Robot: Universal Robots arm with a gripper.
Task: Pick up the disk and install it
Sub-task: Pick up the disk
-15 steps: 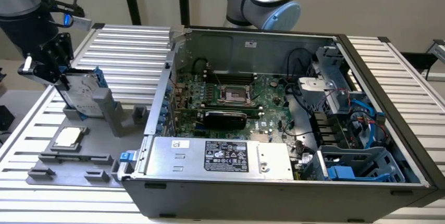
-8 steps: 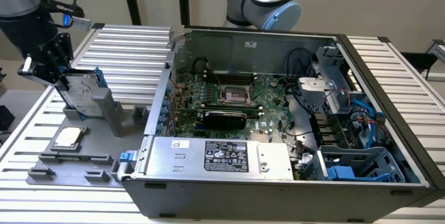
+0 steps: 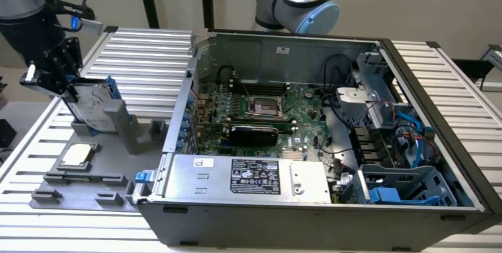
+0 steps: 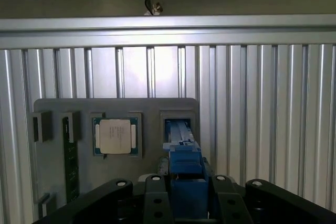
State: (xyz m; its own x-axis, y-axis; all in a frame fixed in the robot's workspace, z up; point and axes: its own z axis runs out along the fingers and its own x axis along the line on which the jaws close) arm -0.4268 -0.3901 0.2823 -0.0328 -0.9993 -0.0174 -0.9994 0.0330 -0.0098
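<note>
The black claw [image 3: 67,85] is clamped on the top edge of the silver-grey hard disk in its blue carrier frame [image 3: 89,105]. The disk stands upright, seemingly because the slot of the grey holder tray [image 3: 79,193] stores it edgewise, at nine o'clock from the open computer case [image 3: 259,229].

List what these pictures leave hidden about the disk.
- Exterior view: lower end of the disk, hidden by the grey holder.
- Exterior view: its upper corner, covered by the gripper.
- Wrist view: its flat faces, seen edge-on; its near end sits behind the gripper's body.
</note>
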